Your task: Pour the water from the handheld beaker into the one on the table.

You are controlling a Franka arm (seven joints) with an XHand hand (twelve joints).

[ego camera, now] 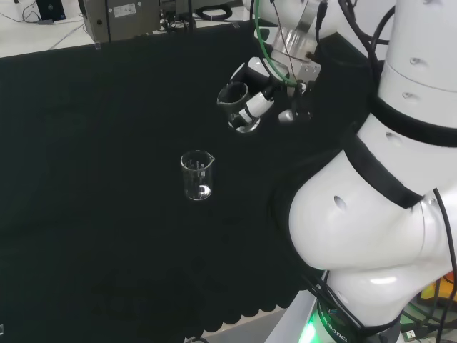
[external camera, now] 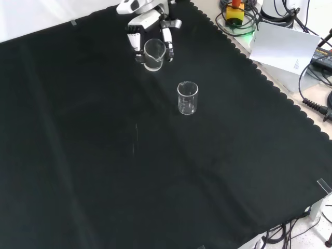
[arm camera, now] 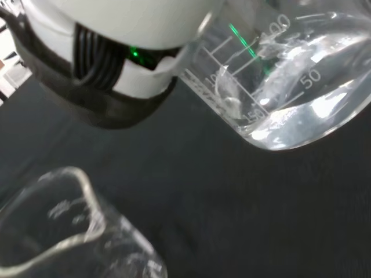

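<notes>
Landmark: standing beaker (external camera: 187, 97), clear glass, upright on the black cloth (external camera: 104, 171), spout at its rim; all places below refer to it.
Contents of standing beaker: cannot tell from the front or head view (ego camera: 197, 176).
Nearest ground: bare cloth lies in front of the standing beaker in the front view, down to the bottom of the picture.
Wrist view: rim and spout of the standing beaker (arm camera: 64, 226) are close and large; the cloth lies between it and the held vessel.
Handheld beaker (external camera: 154, 54): beyond the standing beaker and to its left in the front view; up and to the right of it in the head view (ego camera: 235, 106). Off the cloth, tilted, apart from the standing beaker.
Contents of handheld beaker (arm camera: 290, 81): clear water, pooled toward the base.
Hand (external camera: 148, 23): beyond the standing beaker, entering from the top of the front view.
Fingers (external camera: 167, 42): curled round the handheld beaker, on both sides of its wall.
Arm links (ego camera: 378, 207): white, right of the standing beaker in the head view.
</notes>
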